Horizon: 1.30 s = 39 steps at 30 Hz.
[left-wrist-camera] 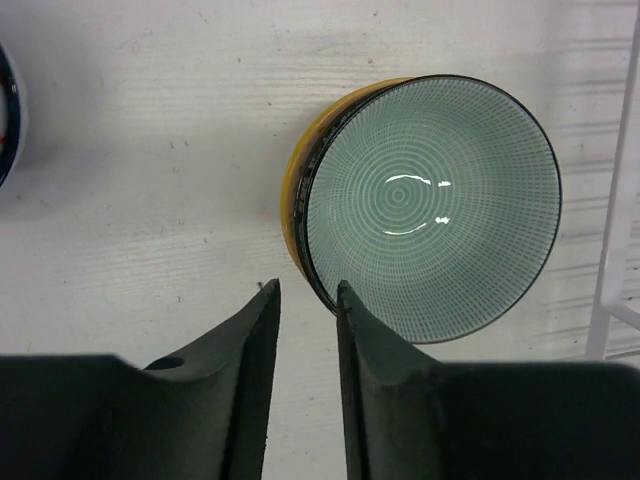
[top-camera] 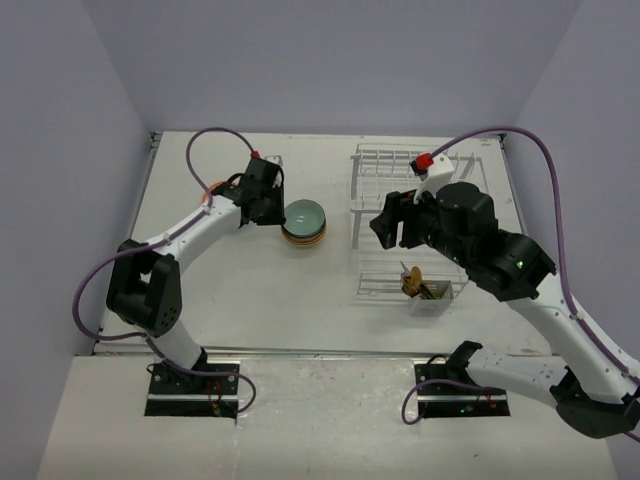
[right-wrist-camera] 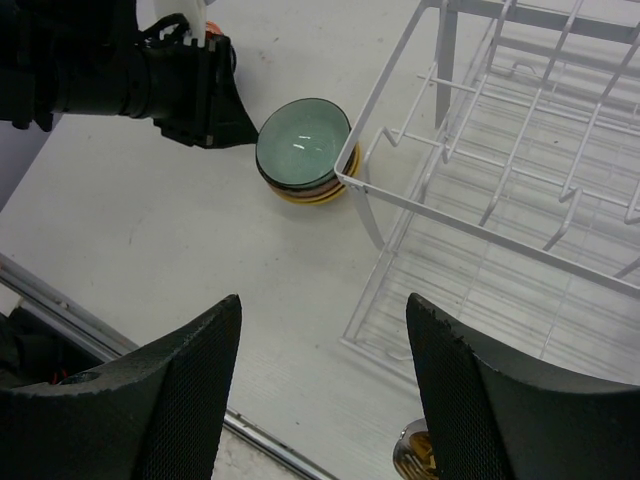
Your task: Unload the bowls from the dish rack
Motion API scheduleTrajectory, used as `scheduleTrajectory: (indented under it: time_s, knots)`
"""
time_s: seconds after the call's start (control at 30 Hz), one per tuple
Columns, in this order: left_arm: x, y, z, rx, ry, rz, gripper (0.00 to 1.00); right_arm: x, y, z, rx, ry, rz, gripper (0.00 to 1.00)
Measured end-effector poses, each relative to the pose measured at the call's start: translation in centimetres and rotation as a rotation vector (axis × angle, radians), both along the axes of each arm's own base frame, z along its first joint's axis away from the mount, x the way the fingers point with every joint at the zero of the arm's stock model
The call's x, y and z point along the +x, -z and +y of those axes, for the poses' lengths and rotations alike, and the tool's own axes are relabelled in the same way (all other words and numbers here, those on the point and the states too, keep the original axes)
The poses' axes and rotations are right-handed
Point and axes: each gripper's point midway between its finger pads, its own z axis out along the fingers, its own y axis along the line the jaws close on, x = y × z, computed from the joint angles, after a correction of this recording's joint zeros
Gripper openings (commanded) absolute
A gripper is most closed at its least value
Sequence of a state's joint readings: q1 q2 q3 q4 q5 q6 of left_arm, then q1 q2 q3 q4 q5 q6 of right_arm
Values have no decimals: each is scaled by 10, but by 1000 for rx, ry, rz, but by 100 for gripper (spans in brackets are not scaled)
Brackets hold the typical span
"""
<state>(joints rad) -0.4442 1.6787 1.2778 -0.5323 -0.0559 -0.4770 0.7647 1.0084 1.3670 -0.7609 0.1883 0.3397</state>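
A stack of bowls (top-camera: 304, 221) stands on the table left of the white wire dish rack (top-camera: 420, 190). A pale teal bowl (left-wrist-camera: 430, 205) is on top, with a yellow bowl (left-wrist-camera: 296, 185) under it. My left gripper (top-camera: 268, 207) is at the stack's left side. Its jaws (left-wrist-camera: 307, 292) are a little apart with nothing between them, the right fingertip (left-wrist-camera: 345, 300) close to the teal bowl's rim. My right gripper (right-wrist-camera: 323, 300) is wide open and empty, hovering by the rack's (right-wrist-camera: 520, 170) near left corner. I see no bowl in the rack.
The edge of another bowl with a dark rim (left-wrist-camera: 8, 110) shows at the far left in the left wrist view. A small caddy with cutlery (top-camera: 430, 290) stands at the rack's front. The table's metal front edge (right-wrist-camera: 60, 300) is well away from my right gripper.
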Motion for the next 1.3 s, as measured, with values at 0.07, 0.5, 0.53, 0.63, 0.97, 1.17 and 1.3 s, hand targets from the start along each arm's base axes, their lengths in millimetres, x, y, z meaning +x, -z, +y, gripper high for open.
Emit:
scheduleTrajectory:
  time_s: [0.07,0.5,0.53,0.63,0.97,1.17,1.3]
  knots:
    - [-2,-13,4,1,-13,-26,57,1,0,-1,-3,7,-1,68]
    - [-67,-202,104,-10,-302,-550,100,-16,-49,-88,79,300,-203,99]
    - [-79,-210,116,-5,-333,-582,100,-23,-55,-98,98,319,-229,99]
    - [-106,-222,144,14,-398,-654,100,-42,-63,-129,150,375,-295,99]
    - [-149,-193,189,151,-465,-689,100,-60,-15,-169,65,466,-287,99]
    - [-164,-178,199,166,-460,-721,100,-55,19,-169,-28,471,-256,99]
    - [-168,-172,197,148,-426,-763,100,-52,34,-166,-61,467,-234,99]
